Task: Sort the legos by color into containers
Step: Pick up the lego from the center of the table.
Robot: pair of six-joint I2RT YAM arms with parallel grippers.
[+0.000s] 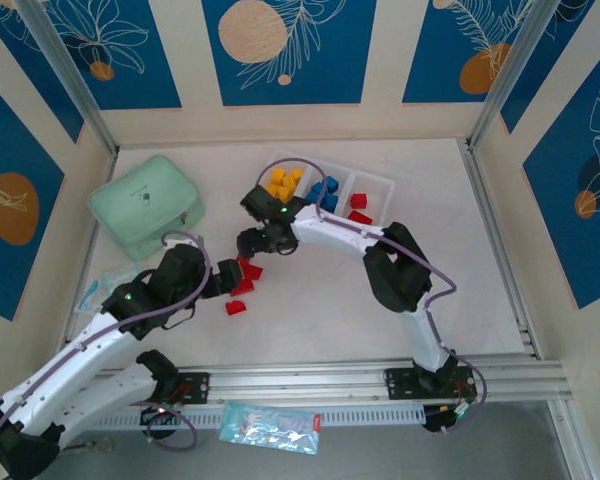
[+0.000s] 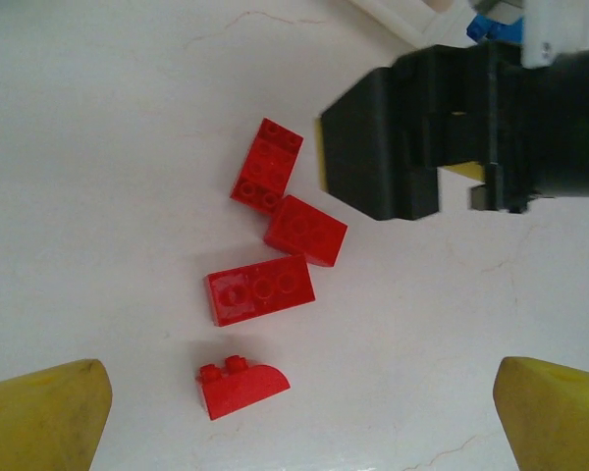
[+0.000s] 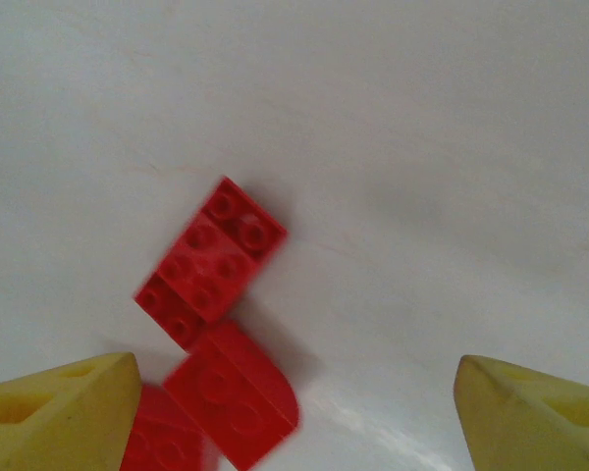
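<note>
Four red legos lie loose on the white table: a studded plate (image 2: 267, 165), a block (image 2: 305, 230), a longer brick (image 2: 260, 290) and a rounded piece (image 2: 241, 386). My left gripper (image 2: 299, 417) hovers open just short of the rounded piece, nothing between its yellow fingers (image 2: 39, 412). My right gripper (image 3: 294, 417) is open above the same cluster, with the studded plate (image 3: 211, 263) and a rounded red brick (image 3: 233, 397) close to its left finger (image 3: 59, 412). The containers (image 1: 375, 180) hold yellow-orange (image 1: 283, 183), blue (image 1: 323, 192) and red legos (image 1: 360, 210).
The right arm's black gripper body (image 2: 422, 147) hangs just beyond the red cluster in the left wrist view. A mint-green case (image 1: 145, 205) sits at the back left. A printed plastic packet (image 1: 270, 427) lies by the front rail. Both grippers (image 1: 252, 243) (image 1: 225, 283) crowd the same spot.
</note>
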